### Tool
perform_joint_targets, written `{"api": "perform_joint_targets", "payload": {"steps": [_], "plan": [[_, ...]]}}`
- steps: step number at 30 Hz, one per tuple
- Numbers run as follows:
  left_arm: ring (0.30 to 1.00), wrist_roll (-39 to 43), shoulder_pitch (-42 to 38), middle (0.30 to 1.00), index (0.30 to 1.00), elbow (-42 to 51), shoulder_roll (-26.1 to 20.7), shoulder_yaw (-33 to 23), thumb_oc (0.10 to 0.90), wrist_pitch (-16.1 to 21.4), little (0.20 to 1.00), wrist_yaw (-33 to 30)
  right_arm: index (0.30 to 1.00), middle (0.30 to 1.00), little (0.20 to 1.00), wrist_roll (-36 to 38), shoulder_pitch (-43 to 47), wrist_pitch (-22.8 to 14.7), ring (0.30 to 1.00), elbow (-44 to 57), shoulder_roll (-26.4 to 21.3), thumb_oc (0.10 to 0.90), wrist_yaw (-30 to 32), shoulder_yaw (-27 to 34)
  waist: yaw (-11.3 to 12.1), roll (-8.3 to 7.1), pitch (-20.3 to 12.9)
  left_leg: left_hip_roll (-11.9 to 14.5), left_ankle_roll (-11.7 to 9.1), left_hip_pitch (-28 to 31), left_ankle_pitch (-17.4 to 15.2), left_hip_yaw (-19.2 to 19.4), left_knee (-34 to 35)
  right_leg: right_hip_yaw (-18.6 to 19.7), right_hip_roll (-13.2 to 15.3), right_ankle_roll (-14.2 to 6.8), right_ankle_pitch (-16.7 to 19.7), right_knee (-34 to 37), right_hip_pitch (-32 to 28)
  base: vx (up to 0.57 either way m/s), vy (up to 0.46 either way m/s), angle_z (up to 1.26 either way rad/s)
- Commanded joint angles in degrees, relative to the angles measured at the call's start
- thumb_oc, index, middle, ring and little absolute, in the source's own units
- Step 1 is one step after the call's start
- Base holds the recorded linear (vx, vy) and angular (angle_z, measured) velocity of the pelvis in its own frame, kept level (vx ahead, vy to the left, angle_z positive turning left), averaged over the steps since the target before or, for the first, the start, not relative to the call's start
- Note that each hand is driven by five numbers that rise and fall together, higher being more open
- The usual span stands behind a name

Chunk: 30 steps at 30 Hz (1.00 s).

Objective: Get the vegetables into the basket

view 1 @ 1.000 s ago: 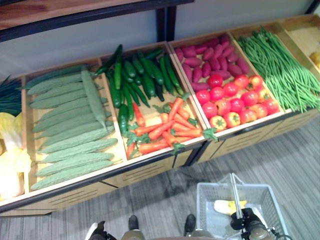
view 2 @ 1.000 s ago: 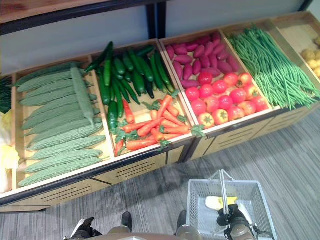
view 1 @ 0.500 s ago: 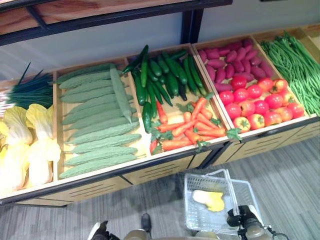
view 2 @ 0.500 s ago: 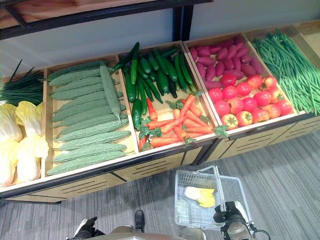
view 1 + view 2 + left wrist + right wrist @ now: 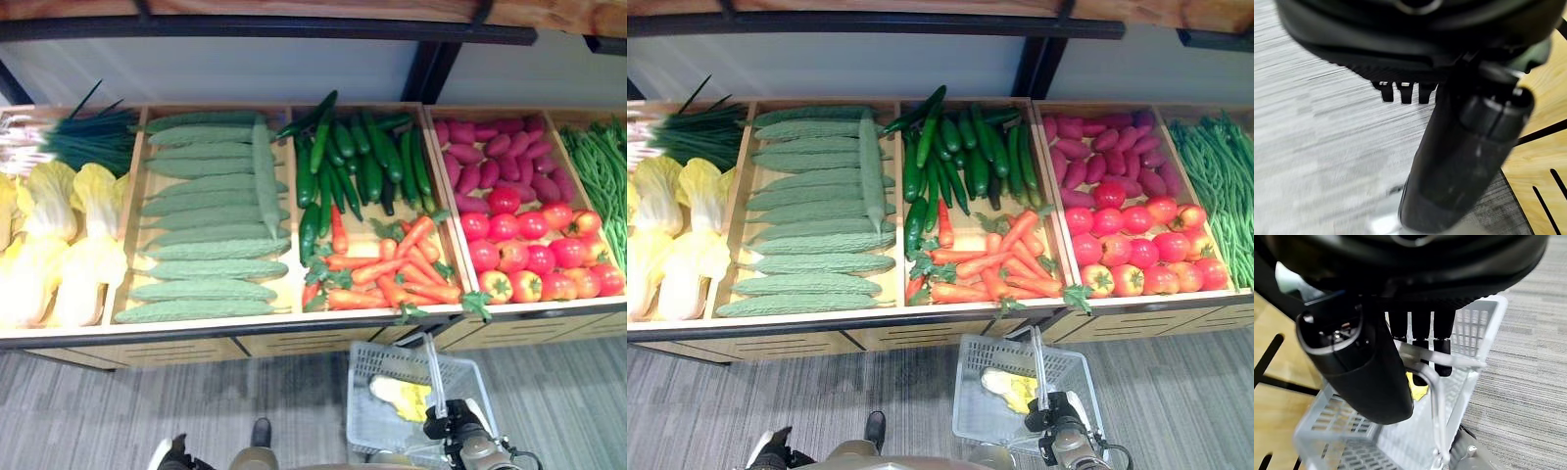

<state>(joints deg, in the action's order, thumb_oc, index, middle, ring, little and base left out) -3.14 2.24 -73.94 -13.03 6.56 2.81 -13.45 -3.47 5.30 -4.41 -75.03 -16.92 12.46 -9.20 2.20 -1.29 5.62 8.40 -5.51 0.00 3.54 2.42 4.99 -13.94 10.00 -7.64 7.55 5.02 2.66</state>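
Right wrist view: we are curling our right hand point(image 5: 1376, 367) around the handle point(image 5: 1442, 363) of the light, stiff basket point(image 5: 387, 411), lower right. Left hand point(image 5: 1459, 147): fingers unclear. Firm, smooth carrots point(image 5: 392, 279), centre, suit mid-body gripping.

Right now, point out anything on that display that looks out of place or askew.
One long pale green gourd lies crosswise on top of its stack, while the others run side by side. One dark cucumber pokes out slantwise over the divider. Everything else sits tidy in its bin.
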Motion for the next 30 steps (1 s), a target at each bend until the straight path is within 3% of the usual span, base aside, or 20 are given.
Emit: {"api": "perform_joint_targets", "payload": {"steps": [1,6,8,9,10,11,12,13,14,15,16,17,19,20,21,23,25,27,28,30], "plan": [[1.0,3.4,-3.6,1.0,1.0,-2.4,-2.0,-1.5,0.9,1.1,1.0,-1.2,0.3,0.3,0.3,0.9,0.6,-0.4,0.3,-2.4,-5.1,0.4,2.8,2.2,0.0,-2.69,-0.2,1.3,-1.7,-0.9,-0.4,1.4,0.0,0.3,4.4,-4.5,1.1,0.0,-0.1,0.04,-0.222,-0.08],[1.0,12.3,-3.2,1.0,1.0,0.4,-1.4,-8.1,0.9,3.0,1.0,-4.0,0.3,0.3,0.3,0.2,-1.9,0.1,0.3,-4.6,-5.3,0.4,3.4,3.7,-0.3,-1.77,-1.4,2.1,-2.1,-0.2,-0.3,2.2,0.0,0.5,3.9,-4.3,0.2,0.0,-0.5,0.02,-0.06,-0.11],[1.0,19.6,-3.5,1.0,1.0,1.0,-2.1,-14.3,0.9,5.2,1.0,-7.6,0.3,0.3,0.3,0.0,-2.9,0.2,0.3,-4.7,-4.8,0.4,3.9,4.3,-0.3,-1.91,-1.9,2.1,-2.2,0.1,-0.4,2.4,0.0,0.6,4.1,-4.3,0.1,0.0,-0.7,0.03,-0.03,-0.1],[1.0,19.6,-3.5,1.0,1.0,1.0,-2.1,-14.4,0.9,5.2,1.0,-7.6,0.3,0.3,0.3,0.0,-2.9,0.2,0.3,-4.7,-4.8,0.4,3.9,4.3,-0.4,-1.92,-1.9,2.1,-2.2,0.2,-0.4,2.4,0.0,0.6,4.0,-4.3,0.1,0.0,-0.8,0.03,-0.022,-0.04],[1.0,24.7,-3.9,1.0,1.0,2.5,-3.6,-20.5,0.9,7.8,1.0,-12.4,0.3,0.3,0.3,-0.2,-3.9,0.1,0.3,-4.9,-4.4,0.4,4.3,5.0,-0.4,-2.05,-2.3,2.1,-2.3,0.6,-0.7,2.7,0.0,0.5,4.2,-4.3,0.0,0.0,-1.0,0.0,0.0,0.0],[1.0,24.7,-3.9,1.0,1.0,2.6,-3.6,-20.5,0.9,7.8,1.0,-12.4,0.3,0.3,0.3,-0.2,-3.9,0.1,0.3,-4.8,-4.4,0.4,4.4,5.0,-0.4,-2.08,-2.2,2.1,-2.3,0.6,-0.7,2.7,0.0,0.5,4.2,-4.3,0.0,0.0,-1.1,0.05,-0.007,-0.02],[1.0,28.5,-4.5,1.0,1.0,1.6,-6.7,-27.5,0.9,9.4,1.0,-18.4,0.3,0.3,0.3,-0.2,-4.5,-0.2,0.3,-4.7,-4.3,0.4,5.0,5.5,-0.5,-2.17,-2.7,1.9,-2.5,1.0,-0.9,3.1,0.0,0.6,4.5,-4.5,0.1,0.0,-1.3,0.04,0.021,-0.07],[1.0,30.1,-4.5,1.0,1.0,-2.1,-10.9,-32.8,0.9,8.3,1.0,-21.6,0.3,0.3,0.3,-0.4,-4.8,-0.5,0.3,-3.9,-4.5,0.4,5.1,5.1,-1.0,-2.11,-3.1,1.7,-2.6,1.6,-1.3,3.8,0.0,1.2,4.6,-4.8,0.3,0.0,-1.2,0.04,0.021,-0.13],[1.0,30.1,-4.6,1.0,1.0,-2.3,-11.1,-32.9,0.9,8.4,1.0,-21.6,0.3,0.3,0.3,-0.4,-4.8,-0.5,0.3,-3.9,-4.4,0.4,5.1,5.0,-1.0,-2.22,-3.1,1.7,-2.6,1.6,-1.3,3.9,0.0,1.2,4.7,-4.8,0.3,0.0,-1.2,0.02,0.042,-0.17],[1.0,27.5,-4.2,1.0,1.0,-4.1,-16.6,-35.0,0.9,7.7,1.0,-24.8,0.3,0.3,0.3,-0.5,-5.0,-0.8,0.3,-3.5,-5.0,0.4,5.0,4.5,-1.3,-1.98,-3.5,1.5,-2.7,2.2,-1.6,4.7,0.0,1.7,4.9,-5.1,0.6,0.0,-1.2,0.01,0.025,-0.17],[1.0,27.4,-4.3,1.0,1.0,-4.3,-16.8,-35.0,0.9,7.7,1.0,-24.8,0.3,0.3,0.3,-0.5,-5.0,-0.8,0.3,-3.5,-4.8,0.4,5.0,4.4,-1.3,-2.14,-3.5,1.5,-2.7,2.3,-1.7,4.8,0.0,1.8,4.9,-5.1,0.6,0.0,-1.2,0.01,0.051,-0.15],[1.0,23.1,-3.5,1.0,1.0,-5.2,-23.1,-36.1,0.9,7.0,1.0,-27.6,0.3,0.3,0.3,-0.4,-5.0,-1.7,0.3,-3.2,-5.4,0.4,5.1,3.9,-1.3,-1.66,-3.9,1.2,-2.7,2.6,-1.8,5.2,0.0,2.0,5.2,-5.4,0.9,0.0,-1.1,0.0,0.028,-0.21],[1.0,22.6,-3.2,1.0,1.0,-5.9,-24.7,-36.7,0.9,7.0,1.0,-28.0,0.3,0.3,0.3,-0.4,-5.2,-2.4,0.3,-2.9,-5.3,0.4,5.2,3.6,-1.4,-1.65,-4.0,1.1,-2.7,2.8,-1.9,5.4,0.0,2.2,5.3,-5.5,1.0,0.0,-1.1,0.0,0.039,-0.21],[1.0,20.7,-2.4,1.0,1.0,-4.7,-29.2,-38.5,0.9,7.3,1.0,-30.9,0.3,0.3,0.3,-0.3,-5.4,-2.9,0.3,-2.8,-5.7,0.4,5.1,3.2,-1.4,-1.38,-4.2,0.8,-2.7,2.8,-2.1,5.4,0.0,2.3,5.6,-5.8,1.3,0.0,-1.0,0.0,0.045,-0.09],[1.0,19.8,-2.2,1.0,1.0,-4.0,-30.5,-38.6,0.9,7.4,1.0,-31.2,0.3,0.3,0.3,-0.3,-5.5,-3.2,0.3,-2.9,-5.9,0.4,5.0,3.1,-1.4,-1.27,-4.3,0.7,-2.7,2.8,-2.0,5.4,0.0,2.2,5.7,-5.9,1.4,0.0,-1.0,-0.01,0.044,-0.02],[1.0,16.6,-1.7,1.0,1.0,0.7,-34.1,-39.1,0.9,7.6,1.0,-33.7,0.3,0.3,0.3,-0.2,-5.8,-3.6,0.3,-2.9,-6.0,0.4,4.9,3.0,-1.2,-1.05,-4.4,0.4,-2.7,2.7,-2.0,5.2,0.0,2.1,6.0,-6.2,1.6,0.0,-0.9,0.0,0.0,0.0],[1.0,8.3,0.2,1.0,1.0,21.2,-35.9,-39.5,0.9,8.2,1.0,-37.8,0.3,0.3,0.3,-0.1,-7.1,-3.9,0.3,-2.9,-5.4,0.4,5.0,4.3,-0.8,-1.21,-4.6,0.1,-2.6,2.3,-2.1,4.4,0.0,1.5,6.5,-6.4,1.8,0.0,-1.0,-0.02,0.01,0.06],[1.0,3.1,1.7,1.0,1.0,33.8,-34.9,-39.4,0.9,7.7,1.0,-37.5,0.3,0.3,0.3,-0.1,-7.6,-3.9,0.3,-2.7,-5.4,0.4,5.1,5.4,-0.6,-1.38,-4.4,0.0,-2.5,1.9,-2.1,4.0,0.0,1.1,6.7,-6.4,1.7,0.0,-1.0,-0.02,-0.003,0.18],[1.0,0.7,2.4,1.0,1.0,42.6,-32.0,-37.6,0.9,8.1,1.0,-34.1,0.3,0.3,0.3,0.0,-7.8,-3.9,0.3,-2.3,-5.7,0.4,4.8,5.9,-0.6,-1.34,-4.1,0.0,-2.4,1.8,-2.0,3.6,0.0,0.7,6.8,-6.4,1.7,0.0,-1.2,-0.05,-0.005,0.17],[1.0,3.3,2.4,1.0,1.0,47.0,-31.1,-35.2,0.9,13.1,1.0,-26.9,0.3,0.3,0.3,-0.1,-6.9,-3.1,0.3,-1.3,-6.7,0.4,4.0,5.9,-0.9,-1.22,-3.7,-0.2,-2.3,1.4,-1.8,3.5,0.0,0.6,7.1,-6.4,2.0,0.0,-0.9,-0.06,0.005,0.11]]}}
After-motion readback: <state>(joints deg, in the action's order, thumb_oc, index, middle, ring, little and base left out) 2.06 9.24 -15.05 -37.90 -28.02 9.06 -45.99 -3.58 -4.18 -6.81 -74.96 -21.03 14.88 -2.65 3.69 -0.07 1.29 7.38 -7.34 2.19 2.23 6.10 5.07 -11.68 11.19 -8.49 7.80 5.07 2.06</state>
